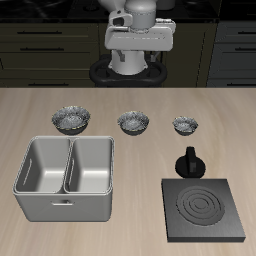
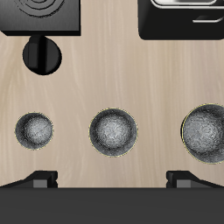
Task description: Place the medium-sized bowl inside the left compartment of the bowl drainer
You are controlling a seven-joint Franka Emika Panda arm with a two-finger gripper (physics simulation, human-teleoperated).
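Observation:
Three patterned grey bowls stand in a row across the middle of the table. The medium-sized bowl (image 1: 134, 123) is the middle one, also in the wrist view (image 2: 113, 131). The wider bowl (image 1: 72, 120) (image 2: 207, 133) and the smallest bowl (image 1: 185, 125) (image 2: 35, 130) flank it. The bowl drainer (image 1: 62, 203) stands near the front edge, both wells empty; its rim (image 2: 184, 33) shows in the wrist view. My gripper (image 2: 112, 181) is open and empty, high above the table's back, farther back than the bowls. My arm (image 1: 140, 40) is upright at the back.
A black square stove plate (image 1: 205, 208) (image 2: 42, 16) lies near the front edge beside the drainer. The stove's black round knob stands just behind the plate, in front of the smallest bowl.

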